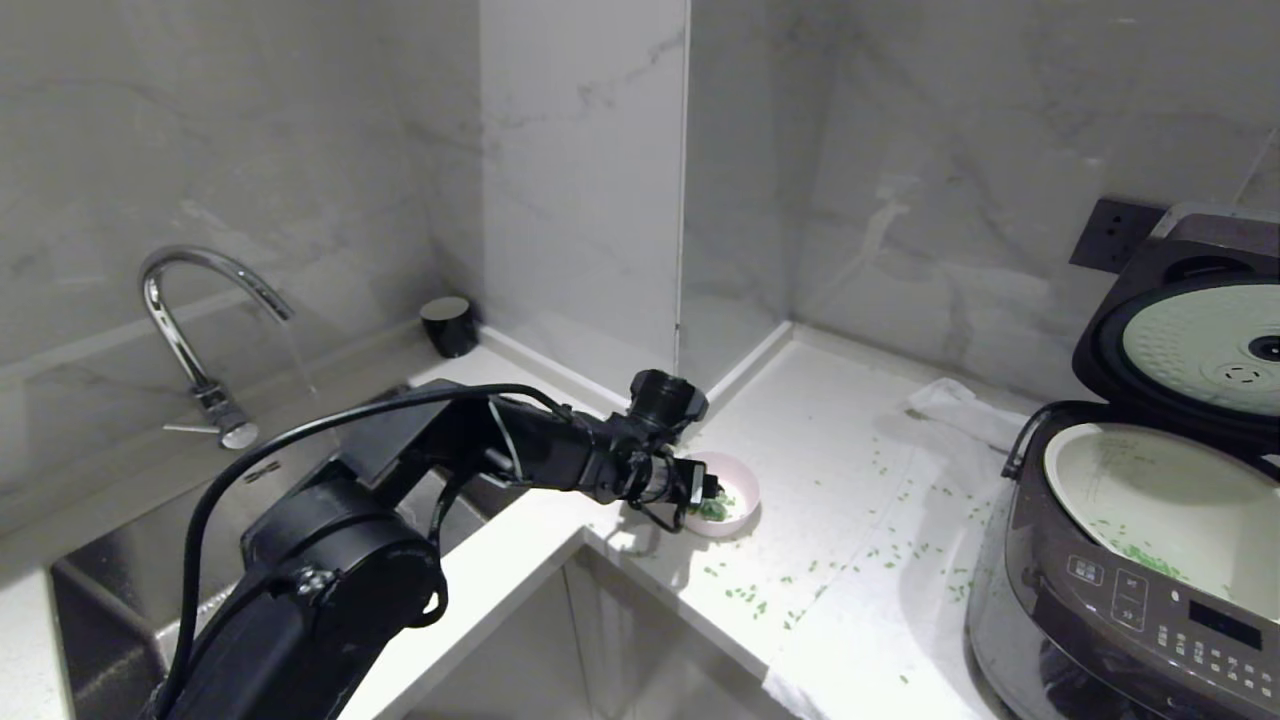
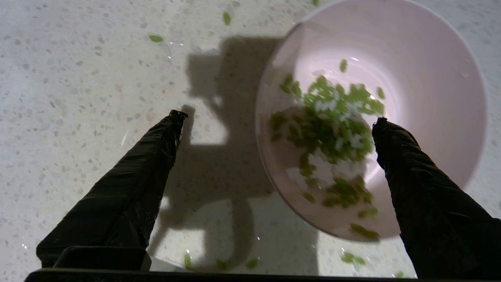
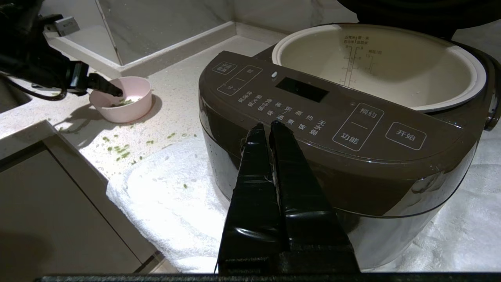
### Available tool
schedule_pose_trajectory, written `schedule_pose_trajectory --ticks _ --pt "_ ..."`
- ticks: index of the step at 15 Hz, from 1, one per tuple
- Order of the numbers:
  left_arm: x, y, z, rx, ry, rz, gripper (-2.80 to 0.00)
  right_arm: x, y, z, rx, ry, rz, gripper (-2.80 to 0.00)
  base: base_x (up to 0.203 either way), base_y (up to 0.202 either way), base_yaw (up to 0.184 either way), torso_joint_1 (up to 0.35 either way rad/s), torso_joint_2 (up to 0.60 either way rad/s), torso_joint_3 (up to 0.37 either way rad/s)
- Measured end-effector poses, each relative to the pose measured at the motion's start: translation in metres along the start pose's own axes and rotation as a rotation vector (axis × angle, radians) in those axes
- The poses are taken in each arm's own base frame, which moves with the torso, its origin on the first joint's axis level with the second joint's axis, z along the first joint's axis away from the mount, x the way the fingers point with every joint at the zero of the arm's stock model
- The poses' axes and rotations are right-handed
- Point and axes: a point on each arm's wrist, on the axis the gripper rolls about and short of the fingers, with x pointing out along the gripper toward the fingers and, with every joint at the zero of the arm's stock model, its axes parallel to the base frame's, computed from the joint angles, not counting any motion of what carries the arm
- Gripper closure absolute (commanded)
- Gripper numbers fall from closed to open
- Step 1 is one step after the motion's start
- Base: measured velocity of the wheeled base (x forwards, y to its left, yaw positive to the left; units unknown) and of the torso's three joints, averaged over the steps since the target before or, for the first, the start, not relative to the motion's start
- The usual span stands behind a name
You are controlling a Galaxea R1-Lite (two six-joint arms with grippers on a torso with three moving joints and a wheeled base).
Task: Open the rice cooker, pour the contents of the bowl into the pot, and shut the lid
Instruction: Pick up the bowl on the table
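The left end effector [image 2: 276,117] is hanging wide open over the near-left rim of the bowl [image 1: 738,490], one finger [image 2: 395,141] inside above the contents [image 2: 332,125], the other finger [image 2: 164,133] outside over bare tabletop [image 1: 840,440]; it is gripping nothing. In the head view the arm's wrist is hiding the bowl's left half. The bowl is sitting on the tabletop near the sink [image 1: 110,600] corner, well left of the rice cooker [image 1: 1130,590]. Green bits are lying scattered between them and across the white towel [image 3: 164,196] under the cooker. The lid [image 1: 1190,330] is standing open, cut off at the right edge; the pot [image 1: 1160,490] is showing some green bits inside. The right end effector [image 3: 267,126], fingers pressed together and empty, is idling just in front of the cooker's button panel. A tap [image 1: 190,310] and a dark cup [image 1: 449,325] are standing far left.
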Motion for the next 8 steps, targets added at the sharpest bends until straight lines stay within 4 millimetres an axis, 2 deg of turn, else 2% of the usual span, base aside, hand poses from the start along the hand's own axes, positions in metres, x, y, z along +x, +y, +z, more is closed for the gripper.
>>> schedule_pose_trajectory --ticks 1,2,8 --pt "0.005 0.000 -0.002 0.003 0.003 0.005 -2.80 0.000 0.000 0.000 0.000 0.000 0.000 0.00 0.000 0.000 0.000 0.000 0.00 0.000" --pt "0.008 -0.001 -0.004 0.010 0.017 0.009 0.00 0.000 0.000 0.000 0.000 0.000 0.000 0.00 0.000 0.000 0.000 0.000 0.00 0.000" --pt "0.021 -0.002 -0.015 0.038 0.067 0.021 0.00 0.000 0.000 0.000 0.000 0.000 0.000 0.00 0.000 0.000 0.000 0.000 0.00 0.000"
